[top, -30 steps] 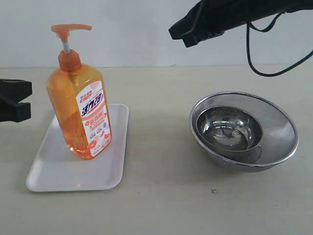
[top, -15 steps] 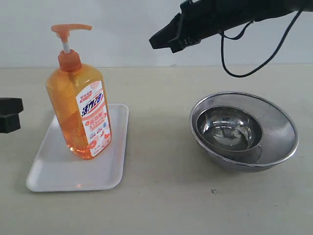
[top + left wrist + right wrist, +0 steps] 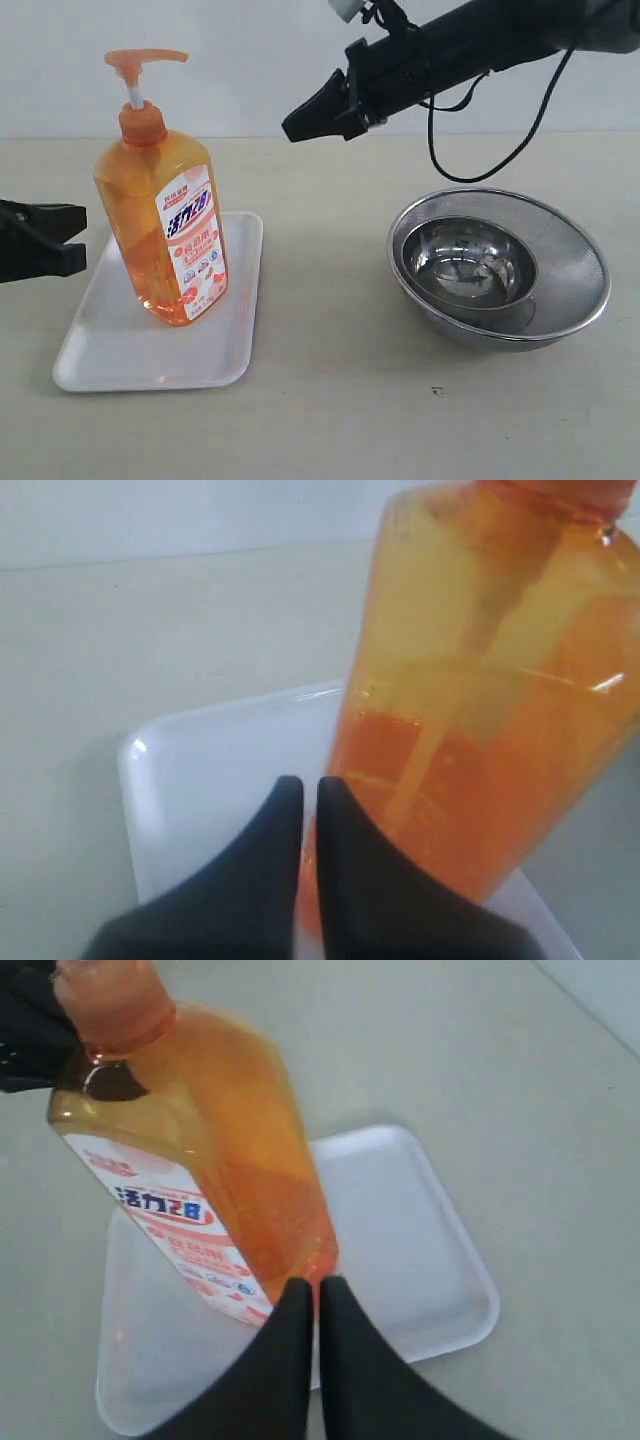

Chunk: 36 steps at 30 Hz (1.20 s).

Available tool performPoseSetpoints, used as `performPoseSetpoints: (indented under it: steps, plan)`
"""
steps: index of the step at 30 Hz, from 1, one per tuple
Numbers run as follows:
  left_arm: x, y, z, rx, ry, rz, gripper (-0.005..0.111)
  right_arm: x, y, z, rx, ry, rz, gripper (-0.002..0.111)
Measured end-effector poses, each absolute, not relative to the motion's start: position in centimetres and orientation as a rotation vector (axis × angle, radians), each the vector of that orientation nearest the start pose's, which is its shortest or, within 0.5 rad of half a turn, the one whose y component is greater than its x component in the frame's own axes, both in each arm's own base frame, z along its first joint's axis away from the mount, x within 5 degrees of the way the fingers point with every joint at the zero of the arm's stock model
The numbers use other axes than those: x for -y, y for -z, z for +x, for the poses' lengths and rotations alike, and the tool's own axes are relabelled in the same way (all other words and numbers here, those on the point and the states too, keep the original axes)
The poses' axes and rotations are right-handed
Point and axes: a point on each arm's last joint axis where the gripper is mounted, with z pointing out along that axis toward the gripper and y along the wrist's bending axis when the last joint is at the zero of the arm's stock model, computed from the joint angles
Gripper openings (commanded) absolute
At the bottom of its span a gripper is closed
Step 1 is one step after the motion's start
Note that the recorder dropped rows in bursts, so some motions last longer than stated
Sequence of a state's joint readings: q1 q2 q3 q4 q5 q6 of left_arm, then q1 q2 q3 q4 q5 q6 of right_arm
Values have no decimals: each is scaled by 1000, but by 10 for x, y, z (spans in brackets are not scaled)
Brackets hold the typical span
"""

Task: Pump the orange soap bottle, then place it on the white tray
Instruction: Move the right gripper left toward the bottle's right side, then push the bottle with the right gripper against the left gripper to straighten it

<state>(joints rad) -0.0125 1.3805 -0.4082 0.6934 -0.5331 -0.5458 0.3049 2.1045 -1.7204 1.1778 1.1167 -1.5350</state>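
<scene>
The orange soap bottle [image 3: 165,235] stands upright on the white tray [image 3: 120,350], its pump head raised on the white stem. My left gripper [image 3: 80,240] is shut and empty, level with the bottle's body, just left of it and apart from it. In the left wrist view its shut fingertips [image 3: 303,785] point at the bottle [image 3: 500,700] over the tray [image 3: 220,770]. My right gripper [image 3: 290,128] hangs shut and empty in the air, to the right of the pump head. The right wrist view looks down past it [image 3: 316,1285] onto the bottle [image 3: 220,1160] and tray [image 3: 400,1230].
A steel strainer bowl [image 3: 570,290] with a smaller steel bowl [image 3: 465,265] inside it sits on the beige table at the right. A black cable hangs from the right arm above it.
The right gripper has moved left and down toward the pump head. The left gripper drew back to the left, then came right again toward the bottle. The bottle and tray have not moved.
</scene>
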Motion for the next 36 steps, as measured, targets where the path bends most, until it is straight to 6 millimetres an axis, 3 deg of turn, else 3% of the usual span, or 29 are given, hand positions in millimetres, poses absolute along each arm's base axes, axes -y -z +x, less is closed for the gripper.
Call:
performPoseSetpoints:
  steps: [7,15,23,36]
  plan:
    - [29,-185,254,-1995,268,319,5,-244,-247,387,-1692,-967,-1550,0]
    - [7,-193,257,-1895,287,333,5,-249,-245,385,-1737,-966,-1537,0]
    - [11,-185,274,-1926,452,442,5,-273,-244,369,-1752,-999,-1570,0]
    - [16,-185,273,-1896,504,489,5,-286,-243,368,-1765,-928,-1528,0]
